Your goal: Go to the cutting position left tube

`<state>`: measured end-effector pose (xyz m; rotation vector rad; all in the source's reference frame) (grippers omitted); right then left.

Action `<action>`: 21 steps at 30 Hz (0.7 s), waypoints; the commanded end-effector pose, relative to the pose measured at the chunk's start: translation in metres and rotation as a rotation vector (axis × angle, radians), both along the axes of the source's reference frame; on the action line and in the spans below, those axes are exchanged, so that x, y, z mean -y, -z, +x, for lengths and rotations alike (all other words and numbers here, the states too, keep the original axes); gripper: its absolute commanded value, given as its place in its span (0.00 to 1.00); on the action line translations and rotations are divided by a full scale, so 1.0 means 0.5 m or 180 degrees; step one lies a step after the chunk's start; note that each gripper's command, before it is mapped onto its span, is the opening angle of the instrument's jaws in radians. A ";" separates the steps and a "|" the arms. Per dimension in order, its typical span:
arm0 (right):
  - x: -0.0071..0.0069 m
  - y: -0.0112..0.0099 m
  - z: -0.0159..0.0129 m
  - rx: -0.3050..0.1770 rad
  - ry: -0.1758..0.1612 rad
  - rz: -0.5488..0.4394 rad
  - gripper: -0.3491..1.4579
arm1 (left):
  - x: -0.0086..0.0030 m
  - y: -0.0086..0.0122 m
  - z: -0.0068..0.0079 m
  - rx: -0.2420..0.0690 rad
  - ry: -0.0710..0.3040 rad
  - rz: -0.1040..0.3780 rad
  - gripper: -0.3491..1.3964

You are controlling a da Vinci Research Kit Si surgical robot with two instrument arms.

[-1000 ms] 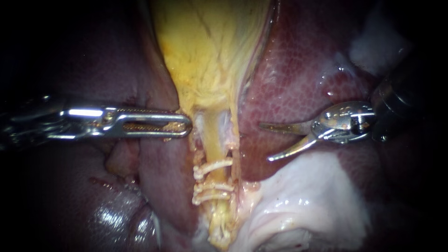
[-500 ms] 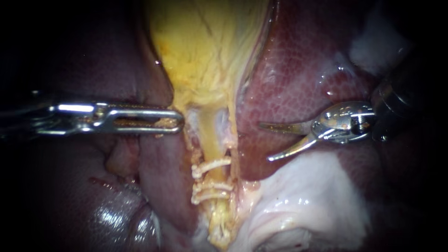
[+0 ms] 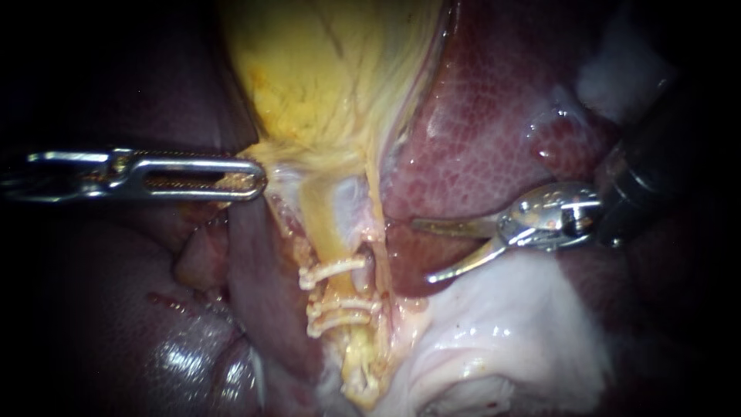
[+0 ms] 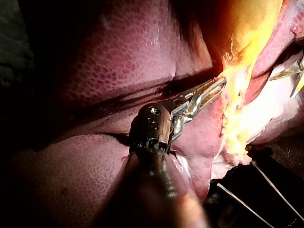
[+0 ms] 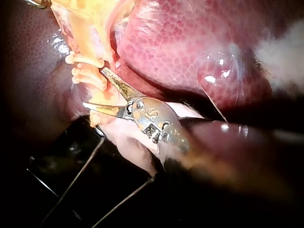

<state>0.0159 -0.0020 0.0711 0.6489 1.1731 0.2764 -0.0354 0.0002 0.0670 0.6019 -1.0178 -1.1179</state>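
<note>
Right instrument (image 3: 421, 251), entering from 3 o'clock in the endoscope view: two curved blades spread apart, nothing between them. Upper blade lies along the lower edge of the liver (image 3: 494, 123); lower blade sits over pale tissue. Tips point toward 9 o'clock, near the tube (image 3: 323, 235) but not touching it. Tube is yellow, at centre, running from the gallbladder (image 3: 324, 69) at 12 o'clock down toward 6 o'clock. Three white clips (image 3: 333, 269) cross it: one above, two close together below, a bare stretch between. Left instrument (image 3: 251, 176), from 9 o'clock: jaws clamped on the gallbladder's yellow edge just above the tube.
</note>
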 end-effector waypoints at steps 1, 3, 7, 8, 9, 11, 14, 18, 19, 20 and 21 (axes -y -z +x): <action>0.0008 -0.0010 0.0007 0.0003 0.0037 0.0032 0.99 | 0.0000 0.0000 0.0001 -0.0002 0.0001 -0.0001 0.00; 0.0025 -0.0034 0.0023 0.0000 0.0060 0.0089 0.99 | 0.0001 0.0002 0.0002 -0.0002 0.0001 -0.0001 0.00; 0.0054 -0.0075 0.0044 0.0040 0.0127 0.0180 0.99 | 0.0004 0.0005 0.0002 -0.0003 0.0002 -0.0001 0.00; 0.0060 -0.0083 0.0048 0.0060 0.0141 0.0202 0.99 | 0.0004 0.0006 0.0002 -0.0004 0.0003 -0.0001 0.00; 0.0066 -0.0091 0.0052 0.0068 0.0153 0.0208 0.99 | 0.0004 0.0007 0.0002 -0.0004 0.0003 -0.0001 0.00; 0.0078 -0.0106 0.0059 0.0080 0.0172 0.0246 0.99 | 0.0004 0.0007 0.0002 -0.0004 0.0003 -0.0001 0.00; 0.0090 -0.0124 0.0067 0.0093 0.0206 0.0273 0.99 | 0.0004 0.0007 0.0002 -0.0004 0.0003 -0.0001 0.00; 0.0100 -0.0143 0.0069 0.0135 0.0250 0.0301 0.99 | 0.0004 0.0007 0.0002 -0.0004 0.0003 -0.0001 0.00; 0.0102 -0.0148 0.0069 0.0150 0.0249 0.0313 0.99 | 0.0004 0.0007 0.0002 -0.0004 0.0003 -0.0001 0.00; 0.0102 -0.0151 0.0069 0.0159 0.0254 0.0309 0.99 | 0.0004 0.0007 0.0002 -0.0004 0.0003 -0.0001 0.00; 0.0103 -0.0155 0.0069 0.0165 0.0250 0.0323 0.99 | 0.0004 0.0007 0.0002 -0.0004 0.0003 -0.0001 0.00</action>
